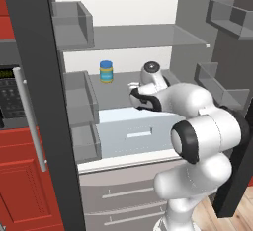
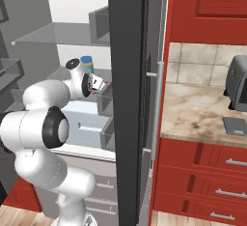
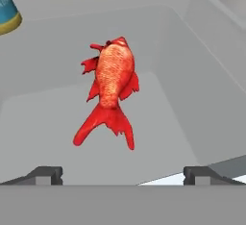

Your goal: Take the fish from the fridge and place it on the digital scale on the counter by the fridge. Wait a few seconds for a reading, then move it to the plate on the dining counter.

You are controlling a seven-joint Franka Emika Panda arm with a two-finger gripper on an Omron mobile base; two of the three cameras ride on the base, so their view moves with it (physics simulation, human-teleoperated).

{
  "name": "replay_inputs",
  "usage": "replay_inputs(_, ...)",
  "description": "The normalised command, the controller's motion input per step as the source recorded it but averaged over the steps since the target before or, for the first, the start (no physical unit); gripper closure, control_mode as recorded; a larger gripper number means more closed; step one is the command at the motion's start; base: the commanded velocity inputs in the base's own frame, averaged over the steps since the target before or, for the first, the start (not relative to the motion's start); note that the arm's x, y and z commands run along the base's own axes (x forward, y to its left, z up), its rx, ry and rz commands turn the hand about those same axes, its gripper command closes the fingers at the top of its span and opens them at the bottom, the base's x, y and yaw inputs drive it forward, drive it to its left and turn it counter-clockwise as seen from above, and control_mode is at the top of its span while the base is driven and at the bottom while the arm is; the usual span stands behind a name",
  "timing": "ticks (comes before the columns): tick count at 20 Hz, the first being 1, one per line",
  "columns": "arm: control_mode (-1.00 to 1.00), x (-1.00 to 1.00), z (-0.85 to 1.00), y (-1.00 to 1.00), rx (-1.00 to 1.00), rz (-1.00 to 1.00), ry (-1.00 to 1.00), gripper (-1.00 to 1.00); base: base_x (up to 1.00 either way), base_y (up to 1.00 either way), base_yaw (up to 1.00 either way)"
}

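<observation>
With its jaws spread wide and holding nothing, the gripper (image 3: pixel 123 173) hangs over the fish (image 3: pixel 111 88) inside the open fridge (image 1: pixel 143 42).

While the fish lies flat on the grey shelf (image 3: pixel 43 123), head toward the back wall and forked tail toward the camera, the two dark fingertips (image 3: pixel 45 175) sit at the bottom of the hand view, one on each side of the tail and clear of it. A blue jar (image 1: pixel 106 71) with a yellow band stands further back on the same shelf, well apart from the fish. Below the shelf is the pale drawer (image 1: pixel 131 134). Right of the fridge door, the scale (image 2: pixel 235 125) lies on the counter (image 2: pixel 193 109), above red drawers (image 2: pixel 202 160).
</observation>
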Motion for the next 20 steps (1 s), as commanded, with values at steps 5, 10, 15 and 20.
replay_inputs(5, -1.00, 0.37, -0.14, 0.00, 0.00, 0.00, 0.00, -1.00, 0.00, 0.00, 0.00)
replay_inputs(10, -1.00, 0.38, -0.06, 0.00, 0.00, 0.00, 0.00, -1.00, 0.00, 0.00, 0.00)
replay_inputs(15, -1.00, 0.41, -0.12, 0.00, 0.00, 0.00, 0.00, -1.00, 0.00, 0.00, 0.00)
replay_inputs(20, -1.00, 0.36, -0.27, 0.00, 0.00, -0.01, 0.00, -1.00, 0.00, 0.00, 0.00)
